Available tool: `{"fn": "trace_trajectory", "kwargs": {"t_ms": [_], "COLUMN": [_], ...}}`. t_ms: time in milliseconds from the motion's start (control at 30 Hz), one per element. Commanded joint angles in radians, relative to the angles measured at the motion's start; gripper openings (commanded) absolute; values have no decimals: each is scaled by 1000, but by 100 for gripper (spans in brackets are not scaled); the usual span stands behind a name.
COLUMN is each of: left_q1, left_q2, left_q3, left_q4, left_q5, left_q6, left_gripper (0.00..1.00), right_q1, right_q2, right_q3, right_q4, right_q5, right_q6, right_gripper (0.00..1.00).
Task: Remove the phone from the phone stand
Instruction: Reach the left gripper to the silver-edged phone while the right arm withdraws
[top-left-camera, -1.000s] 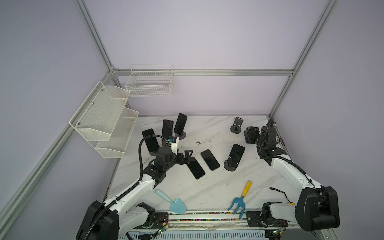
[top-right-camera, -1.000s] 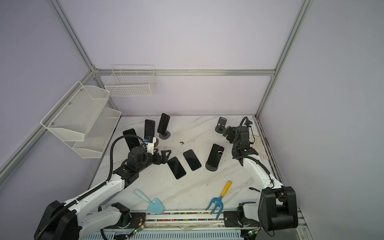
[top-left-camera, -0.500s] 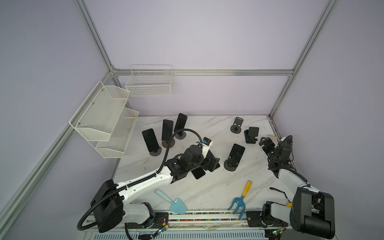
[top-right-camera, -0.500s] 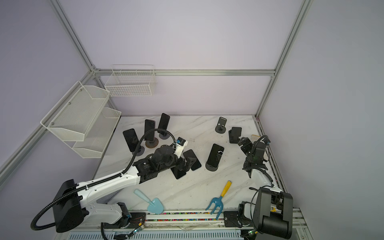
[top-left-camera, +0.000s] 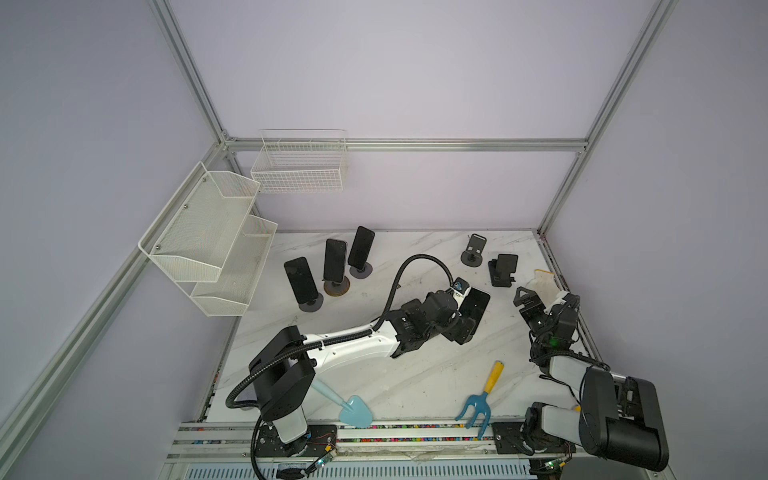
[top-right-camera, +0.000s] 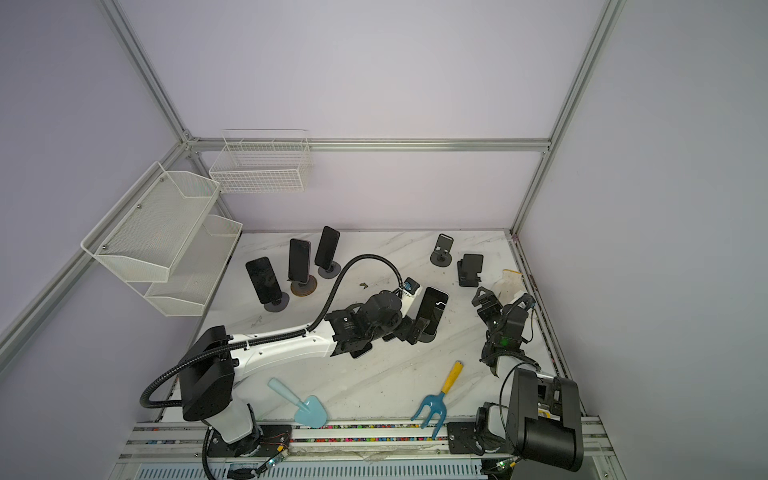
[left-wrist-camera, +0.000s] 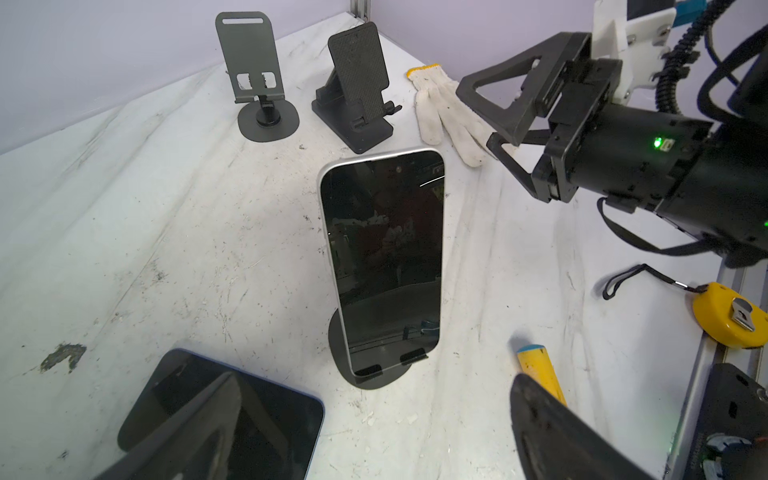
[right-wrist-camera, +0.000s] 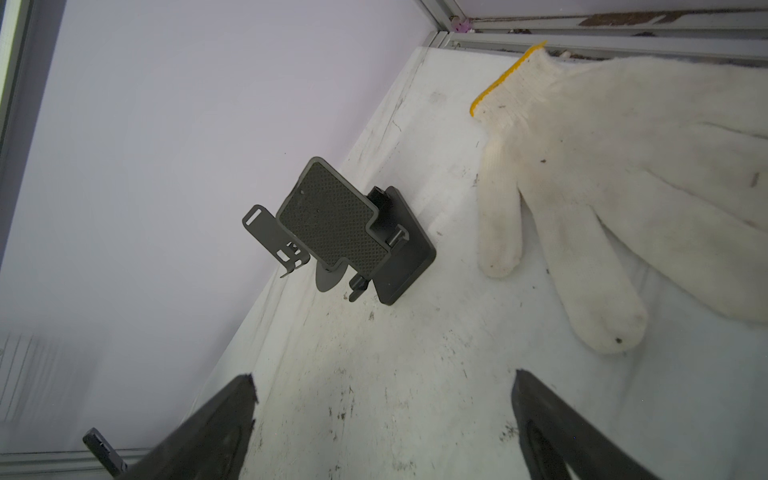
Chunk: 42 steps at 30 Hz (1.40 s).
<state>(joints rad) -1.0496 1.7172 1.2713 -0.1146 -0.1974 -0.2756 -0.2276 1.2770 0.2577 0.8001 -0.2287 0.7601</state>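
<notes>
Both top views look down from high up at the whole desk (top-left-camera: 436, 386), nearly alike. The left wrist view sits close and low, facing the upright phone (left-wrist-camera: 384, 257) and the glove (left-wrist-camera: 434, 95); the right wrist view, nearer, shares that glove

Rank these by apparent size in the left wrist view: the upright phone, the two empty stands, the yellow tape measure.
1. upright phone, though nearest the camera.
2. slotted stand and textured stand: alike, not ranked.
3. yellow tape measure, partly cut off.
</notes>
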Motion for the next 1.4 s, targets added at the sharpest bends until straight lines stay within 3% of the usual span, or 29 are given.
{"fn": "trace_trajectory", "kwargs": {"t_ms": [0,300,533,733,1367], "left_q1": [-5,-18,-32,-32,-32], "left_q2": [28,127,186,222,333], "left_q3": [109,167,224,254,357], "left_q4": [92,154,129,115,80], "left_q5": [29,-10,-100,-117,-184], "left_q6": [-44,-96,-80,-111,-149], "left_gripper": [100,99,100,100,100], "right_q1": [-4,-4,-3,-3,8], "right_q2": [54,224,236,230,292], "right_q3": [-57,-102,-93,-72,-36], "right_q4": [248,474,455,375,363], "right_q5": [-13,-34,-16,15,-8], "right_q6": [31,40,34,30,48], "right_gripper": [97,97,97,97,96]}}
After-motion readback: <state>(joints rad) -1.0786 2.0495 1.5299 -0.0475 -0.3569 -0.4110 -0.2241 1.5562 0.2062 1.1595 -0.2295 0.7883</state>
